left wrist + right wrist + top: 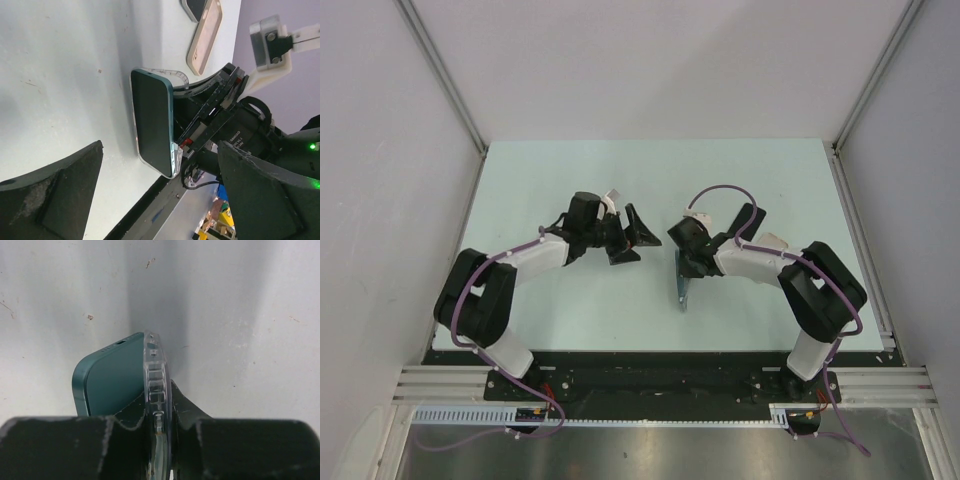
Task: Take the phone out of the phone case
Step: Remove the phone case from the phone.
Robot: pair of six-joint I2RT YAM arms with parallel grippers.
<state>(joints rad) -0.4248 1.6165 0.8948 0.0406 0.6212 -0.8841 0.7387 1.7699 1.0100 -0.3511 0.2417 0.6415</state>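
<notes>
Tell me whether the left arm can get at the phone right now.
Probably yes: the left end effector is open, facing the phone with nothing between; the right end effector pinches the clear case.

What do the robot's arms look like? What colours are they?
The left arm and right arm have white sections between chunky black joints. A thin purple cable loops along each. The left gripper and right gripper have black fingers. The right arm shows a tiny green light.
</notes>
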